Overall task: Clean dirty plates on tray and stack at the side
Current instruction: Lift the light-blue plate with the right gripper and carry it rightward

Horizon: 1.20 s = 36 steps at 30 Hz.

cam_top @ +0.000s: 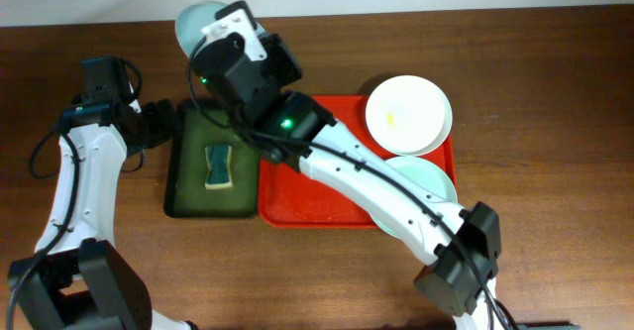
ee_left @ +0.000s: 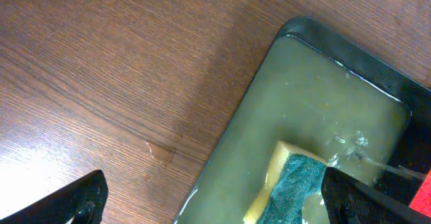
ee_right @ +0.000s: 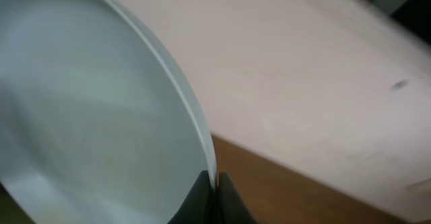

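1. Brown wood bench (cam_top: 555, 53), pale wall behind it.
2. L tool (ee_left: 214, 190): fingers apart, nothing btwn them, hanging over the edge of the dark green tray (cam_top: 183, 196). That tray holds water & a sponge (cam_top: 216, 166).
3. R tool (ee_right: 215, 192) is clamped on the rim of the pale blue plate (cam_top: 193, 25), held up at the back just past the green tray's far end. Plate looks glossy, no smear that I can see. It's blurred in the wrist view.
4. Red tray (cam_top: 287, 201): white plate (cam_top: 408, 115) w/ yellow smear (cam_top: 391, 119) at the far-right corner. Pale green plate (cam_top: 431, 176) sits just beside it, partly under the R arm.
5. My guess on handling: plates are stiff, light, prob. slick when wet, maybe breakable. A rim pinch is the place to hold. Set down gently.
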{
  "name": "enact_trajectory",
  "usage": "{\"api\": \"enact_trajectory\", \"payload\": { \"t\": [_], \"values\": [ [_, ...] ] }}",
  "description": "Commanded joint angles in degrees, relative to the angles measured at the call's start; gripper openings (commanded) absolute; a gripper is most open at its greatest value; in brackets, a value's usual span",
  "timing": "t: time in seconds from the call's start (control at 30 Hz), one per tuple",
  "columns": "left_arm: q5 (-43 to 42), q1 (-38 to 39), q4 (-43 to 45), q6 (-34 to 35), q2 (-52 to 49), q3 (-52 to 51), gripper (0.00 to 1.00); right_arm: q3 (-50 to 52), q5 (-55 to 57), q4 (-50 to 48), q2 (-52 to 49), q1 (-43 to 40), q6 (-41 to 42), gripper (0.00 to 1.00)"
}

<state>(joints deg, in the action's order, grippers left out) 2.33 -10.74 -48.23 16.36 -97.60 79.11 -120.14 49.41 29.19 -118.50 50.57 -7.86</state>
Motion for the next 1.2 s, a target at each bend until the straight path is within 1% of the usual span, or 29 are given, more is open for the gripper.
{"api": "enact_trajectory", "payload": {
  "t": [0.0,0.03,0.3,0.67,0.73,0.77,0.83,0.9,0.97,1.07,1.1,1.17],
  "values": [
    [0.0,-0.3,-0.1,0.8,0.8,0.6,0.99,-1.4,7.9,-3.0,0.2,3.2,-9.6,0.04],
    [0.0,-0.3,-0.1,0.8,0.8,0.6,0.99,-1.4,8.0,-3.6,0.2,3.9,-10.9,0.04],
    [0.0,-0.3,-0.1,0.8,0.8,0.6,1.0,-1.4,8.1,-5.7,0.2,4.2,-11.9,0.04],
    [0.0,-0.3,-0.1,0.8,0.8,0.6,0.99,-1.4,8.1,-5.6,0.2,4.2,-11.8,0.04],
    [0.0,-0.3,-0.1,0.8,0.8,0.6,0.99,-1.4,8.1,-5.6,0.2,4.1,-10.1,0.04],
    [0.0,-0.3,-0.1,0.8,0.8,0.6,0.99,-1.4,8.1,-5.3,0.2,3.9,-7.9,0.04],
    [0.0,-0.3,-0.1,0.8,0.8,0.6,0.99,-1.4,7.4,-2.5,0.2,3.3,0.2,0.04],
    [0.0,-0.3,-0.1,0.8,0.8,0.6,1.0,-1.4,2.7,2.5,0.2,2.3,7.0,0.04],
    [0.0,-0.3,-0.1,0.8,0.8,0.6,0.99,-1.2,-7.1,9.9,0.2,0.5,16.7,0.04],
    [0.0,-0.3,-0.1,0.8,0.8,0.6,0.99,-1.2,-20.5,19.3,0.2,-2.5,28.8,0.04],
    [0.0,-0.3,-0.1,0.8,0.8,0.6,1.0,-1.0,-24.0,22.0,0.2,-3.6,31.5,0.04],
    [0.0,-0.3,-0.1,0.8,0.8,0.6,0.99,-0.5,-31.2,26.6,0.1,-5.7,33.5,0.04]
  ]
}}
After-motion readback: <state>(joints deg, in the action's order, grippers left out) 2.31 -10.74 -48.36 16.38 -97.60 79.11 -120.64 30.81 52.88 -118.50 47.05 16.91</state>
